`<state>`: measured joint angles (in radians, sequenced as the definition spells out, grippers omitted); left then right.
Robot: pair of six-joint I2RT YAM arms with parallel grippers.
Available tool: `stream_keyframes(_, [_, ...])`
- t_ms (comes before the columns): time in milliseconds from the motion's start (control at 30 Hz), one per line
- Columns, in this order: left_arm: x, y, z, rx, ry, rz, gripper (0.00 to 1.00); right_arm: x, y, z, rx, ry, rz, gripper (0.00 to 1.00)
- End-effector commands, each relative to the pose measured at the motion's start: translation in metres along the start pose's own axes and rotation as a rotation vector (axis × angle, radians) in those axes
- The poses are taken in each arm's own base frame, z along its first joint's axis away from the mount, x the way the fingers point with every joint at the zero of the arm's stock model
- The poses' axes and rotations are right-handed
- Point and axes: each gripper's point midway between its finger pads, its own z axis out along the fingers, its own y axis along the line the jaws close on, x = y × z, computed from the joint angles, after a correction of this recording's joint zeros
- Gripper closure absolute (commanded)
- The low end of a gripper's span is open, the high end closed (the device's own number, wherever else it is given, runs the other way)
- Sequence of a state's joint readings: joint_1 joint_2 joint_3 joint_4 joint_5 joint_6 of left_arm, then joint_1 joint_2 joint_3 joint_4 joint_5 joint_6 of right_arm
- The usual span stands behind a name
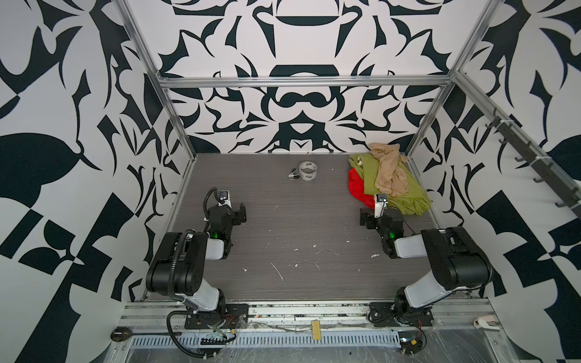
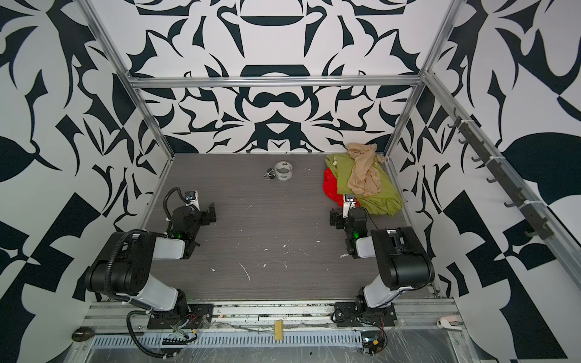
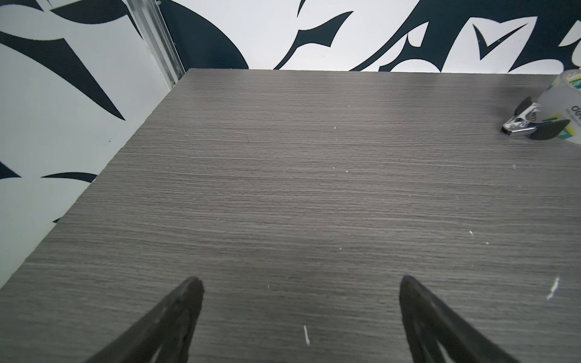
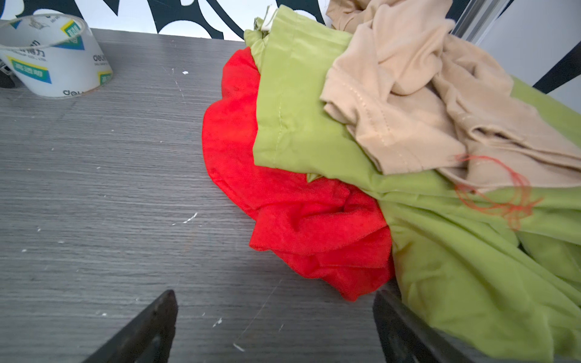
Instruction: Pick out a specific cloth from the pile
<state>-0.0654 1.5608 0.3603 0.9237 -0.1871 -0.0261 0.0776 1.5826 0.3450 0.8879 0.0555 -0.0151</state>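
1. Top views: the pile point(image 1: 390, 179) sits in the far right corner of the worktop point(image 1: 298, 226). The cloth point(image 1: 356, 184), red, shows on the pile's side facing the worktop's middle, under the olive-green cloth point(image 1: 405, 198); the beige cloth point(image 1: 388, 169) lies on top. Just nearer than it, apart, is the right gripper point(image 1: 364, 217), jaws wide. Well apart, by the left edge, is the left gripper point(image 1: 241, 213).
2. Left wrist: left gripper point(image 3: 301, 283) wide, empty, over the worktop.
3. Right wrist: right gripper point(image 4: 274, 295) wide, empty; the cloth point(image 4: 283, 201) crumpled just ahead of the fingertips, untouched.
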Motion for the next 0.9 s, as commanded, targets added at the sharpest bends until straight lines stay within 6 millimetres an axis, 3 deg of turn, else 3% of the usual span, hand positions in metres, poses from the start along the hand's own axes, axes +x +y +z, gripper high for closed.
stream_keyframes(0, [-0.004,0.002,-0.001,-0.008,-0.022,-0.007,0.00,-0.022,0.000,-0.003,-0.007,-0.073,-0.004,0.01])
stream_keyframes(867, [-0.004,0.002,-0.001,-0.006,-0.023,-0.005,0.01,-0.020,-0.012,-0.003,0.064,-0.061,0.022,0.01])
